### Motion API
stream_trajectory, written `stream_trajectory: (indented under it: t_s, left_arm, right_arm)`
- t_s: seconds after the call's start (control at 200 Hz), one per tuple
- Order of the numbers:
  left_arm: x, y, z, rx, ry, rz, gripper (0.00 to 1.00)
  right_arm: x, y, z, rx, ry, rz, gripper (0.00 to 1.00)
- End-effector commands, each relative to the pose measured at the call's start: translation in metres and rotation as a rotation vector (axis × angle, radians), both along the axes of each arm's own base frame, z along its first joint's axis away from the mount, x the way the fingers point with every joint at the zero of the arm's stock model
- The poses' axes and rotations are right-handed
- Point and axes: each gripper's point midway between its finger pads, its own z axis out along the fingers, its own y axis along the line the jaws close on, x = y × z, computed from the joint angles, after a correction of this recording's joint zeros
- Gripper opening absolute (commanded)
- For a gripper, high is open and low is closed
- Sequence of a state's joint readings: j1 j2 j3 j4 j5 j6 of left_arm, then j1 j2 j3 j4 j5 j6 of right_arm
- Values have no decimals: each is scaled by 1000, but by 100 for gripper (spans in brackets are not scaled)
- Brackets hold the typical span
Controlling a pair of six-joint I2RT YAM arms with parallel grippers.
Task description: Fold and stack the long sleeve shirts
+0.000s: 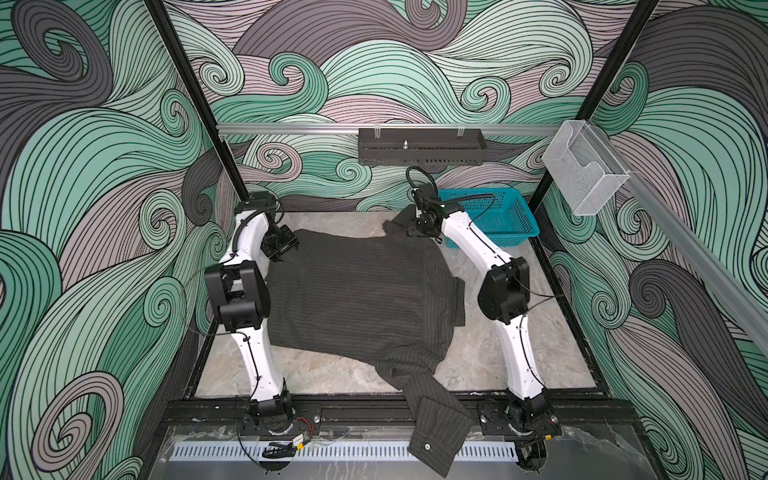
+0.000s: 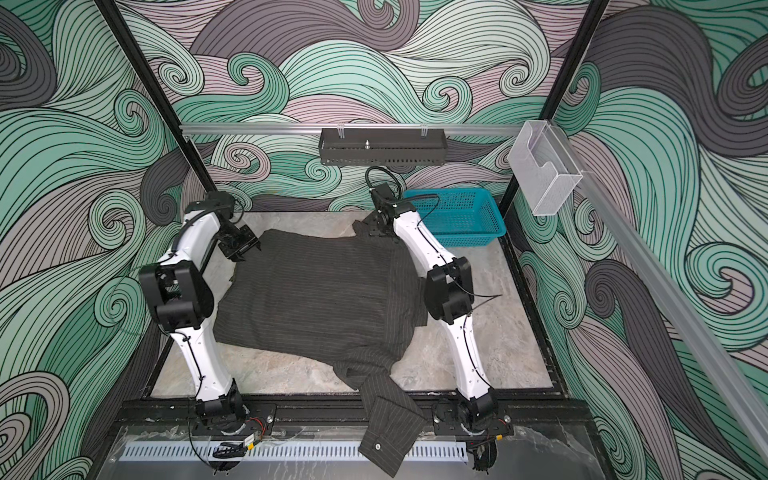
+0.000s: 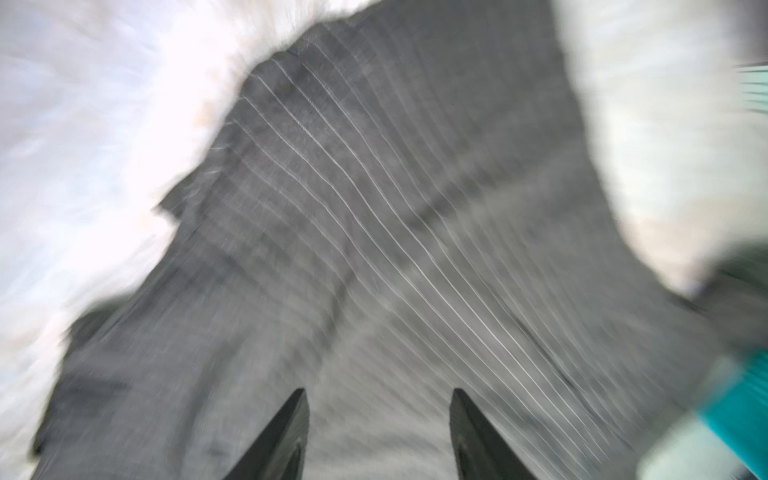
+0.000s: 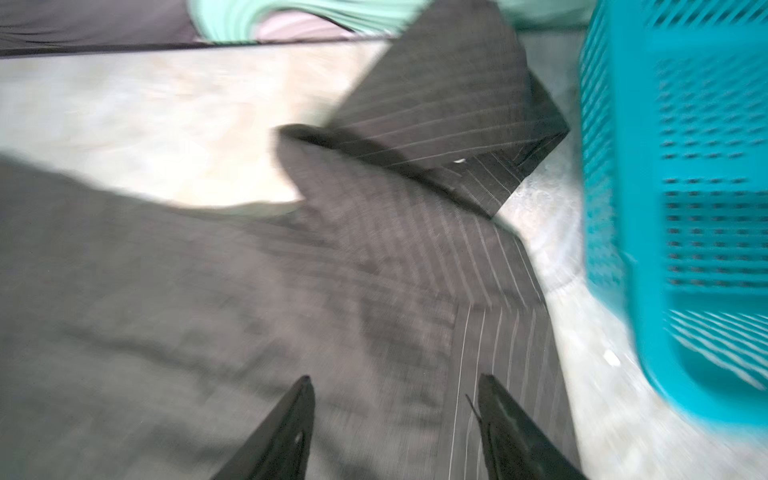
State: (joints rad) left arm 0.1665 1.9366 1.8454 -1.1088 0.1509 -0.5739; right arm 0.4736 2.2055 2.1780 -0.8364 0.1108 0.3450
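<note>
Table (image 1: pixel 332 374); left claw (image 3: pixel 378 391), right claw (image 4: pixel 395 376) parted over shirt (image 1: pixel 357 291); seemingly empty.

The left arm (image 1: pixel 258 361) and the right arm (image 1: pixel 520 355) are made of white curved links joined by black boxy joints. Thin black cables (image 1: pixel 408 176) are led along them (small screws are dotted on the shells).

Marbled tabletop (image 1: pixel 324 374) bears the pinstriped shirt (image 1: pixel 357 299) and a teal basket (image 1: pixel 513 226).

Blurred shirt (image 3: pixel 395 232) lies on pale table (image 3: pixel 83 124); gripper (image 3: pixel 378 392) fingers stand apart over it; teal basket (image 3: pixel 744 399) at edge.
</note>
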Motion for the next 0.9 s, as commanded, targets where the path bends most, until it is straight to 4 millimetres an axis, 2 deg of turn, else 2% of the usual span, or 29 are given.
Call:
stream_trajectory:
  t_s: [0.0, 0.035, 0.18, 0.285, 0.385, 0.54, 0.625, 0.73, 0.896]
  left_arm:
    - [-29, -7, 1, -38, -12, -6, 58]
    - [-40, -9, -6, -47, -2, -8, 58]
    - [-84, -20, -50, -89, 98, -7, 57]
    - [-100, -24, -73, -113, 151, 10, 57]
    - [-110, -24, -88, -110, 196, 29, 57]
    - [-127, -14, -106, -63, 251, 76, 57]
    - [-138, -6, -116, -41, 288, 101, 57]
    - [-144, -3, -125, -38, 310, 111, 57]
    - [-144, -14, -142, -94, 337, 104, 57]
  right_arm:
    - [-41, -16, 11, -15, 29, -36, 65]
    - [-56, -21, 10, -10, 48, -45, 65]
    - [-121, -46, -37, 9, 182, -88, 61]
    - [-157, -59, -79, 14, 279, -106, 58]
    - [-179, -68, -119, 4, 362, -118, 57]
    - [-190, -87, -175, -35, 487, -160, 55]
    - [-191, -103, -191, -83, 524, -193, 53]
    - [-187, -126, -195, -153, 545, -232, 52]
    - [-168, -131, -185, -185, 549, -242, 50]
